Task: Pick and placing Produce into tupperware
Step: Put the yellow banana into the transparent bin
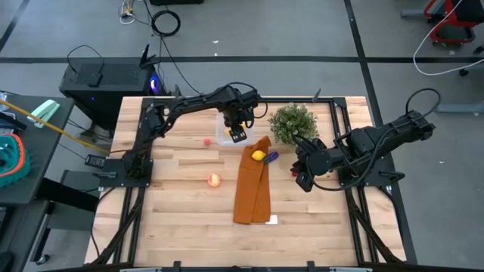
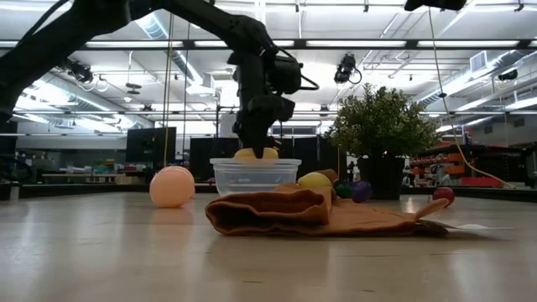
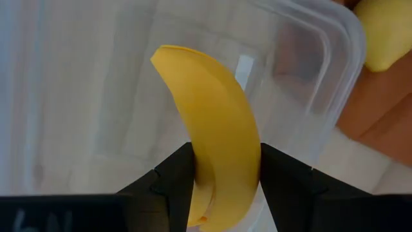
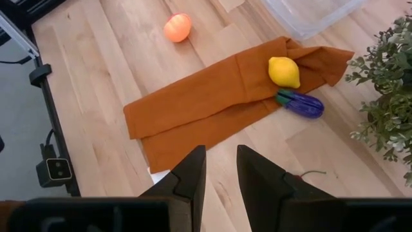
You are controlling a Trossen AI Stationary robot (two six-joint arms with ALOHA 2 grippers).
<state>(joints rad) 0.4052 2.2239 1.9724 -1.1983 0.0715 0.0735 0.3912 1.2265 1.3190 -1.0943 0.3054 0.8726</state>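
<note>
High view: the left gripper [image 1: 239, 134] is seen over the tupperware [image 1: 225, 137], which sits just at the cloth's [image 1: 252, 181] eleven o'clock. The left arm is stretched long across the table, wrist turned down. A lemon [image 1: 259, 156] and a purple piece [image 1: 271, 156] lie on the cloth's upper end; a red-orange fruit [image 1: 214, 180] lies at the cloth's nine o'clock.

Low view: the gripper is lowered into the clear box from twelve o'clock, yellow showing above the rim.

Left wrist view: the banana [image 3: 215, 142] is pinched across its lower body between both fingers, over the box floor. It is judged light, stiff and smooth, so slippery; a grip across the thick middle seems safest.

Right wrist view: the right gripper [image 4: 221, 169] hangs near the potted plant [image 4: 386, 103], fingers narrowly parted, nothing held.
</note>
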